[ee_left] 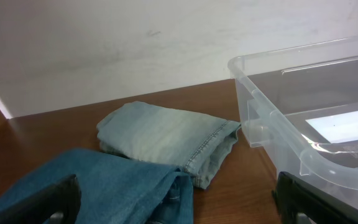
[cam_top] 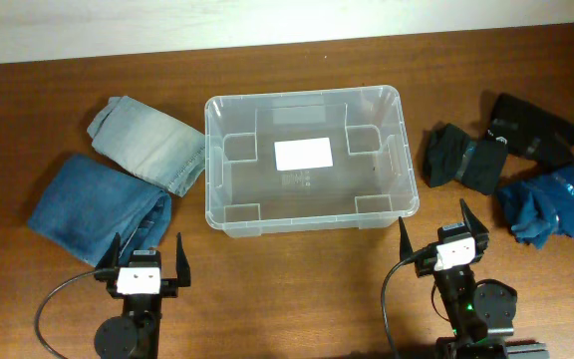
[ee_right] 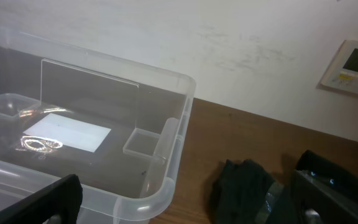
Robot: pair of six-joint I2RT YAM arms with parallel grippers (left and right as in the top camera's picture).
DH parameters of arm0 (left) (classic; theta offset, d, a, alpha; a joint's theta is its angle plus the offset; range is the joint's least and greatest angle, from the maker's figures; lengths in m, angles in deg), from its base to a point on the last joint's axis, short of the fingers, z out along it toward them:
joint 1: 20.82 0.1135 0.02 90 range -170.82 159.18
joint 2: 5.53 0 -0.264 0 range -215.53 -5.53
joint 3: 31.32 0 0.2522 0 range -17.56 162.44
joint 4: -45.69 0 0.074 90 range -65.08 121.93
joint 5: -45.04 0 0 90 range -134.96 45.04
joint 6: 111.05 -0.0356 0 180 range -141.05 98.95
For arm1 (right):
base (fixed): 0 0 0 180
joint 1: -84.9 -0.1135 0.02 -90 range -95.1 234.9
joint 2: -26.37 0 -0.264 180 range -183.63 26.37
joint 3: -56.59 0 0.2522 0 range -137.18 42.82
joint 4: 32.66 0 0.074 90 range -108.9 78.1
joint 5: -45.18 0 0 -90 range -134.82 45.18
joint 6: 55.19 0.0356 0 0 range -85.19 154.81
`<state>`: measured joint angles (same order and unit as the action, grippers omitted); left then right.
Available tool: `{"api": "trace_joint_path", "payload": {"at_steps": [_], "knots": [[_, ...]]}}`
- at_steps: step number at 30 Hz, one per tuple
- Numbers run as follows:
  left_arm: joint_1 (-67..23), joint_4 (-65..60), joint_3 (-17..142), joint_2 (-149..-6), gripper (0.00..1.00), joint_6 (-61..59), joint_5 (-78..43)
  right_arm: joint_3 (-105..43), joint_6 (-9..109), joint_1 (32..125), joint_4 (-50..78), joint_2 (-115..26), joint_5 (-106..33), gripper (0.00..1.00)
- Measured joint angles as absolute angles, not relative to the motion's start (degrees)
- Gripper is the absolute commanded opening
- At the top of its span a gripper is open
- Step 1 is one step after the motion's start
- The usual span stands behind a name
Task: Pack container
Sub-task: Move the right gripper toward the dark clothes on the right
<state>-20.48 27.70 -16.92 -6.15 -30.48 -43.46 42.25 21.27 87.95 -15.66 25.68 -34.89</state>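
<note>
The clear plastic container stands empty in the middle of the table, a white label on its base; it also shows in the left wrist view and the right wrist view. Left of it lie folded light-blue jeans and darker blue jeans. Right of it lie a black bundle, a black pouch and a blue bundle. My left gripper is open and empty at the front left. My right gripper is open and empty at the front right.
A white wall runs behind the table's far edge, with a wall thermostat in the right wrist view. Bare wood lies between the two arms in front of the container.
</note>
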Motion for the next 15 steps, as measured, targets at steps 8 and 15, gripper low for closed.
{"api": "trace_joint_path", "payload": {"at_steps": [8, 15], "knots": [[-20.48, 27.70, -16.92, -6.17, 1.00, -30.48, -43.46, 42.25, 22.84, 87.95, -15.68, 25.68, -34.41, 0.98], [-20.48, 27.70, -16.92, -6.17, 1.00, -30.48, -43.46, 42.25, 22.86, 87.95, -15.68, 25.68, -34.41, 0.98]]}}
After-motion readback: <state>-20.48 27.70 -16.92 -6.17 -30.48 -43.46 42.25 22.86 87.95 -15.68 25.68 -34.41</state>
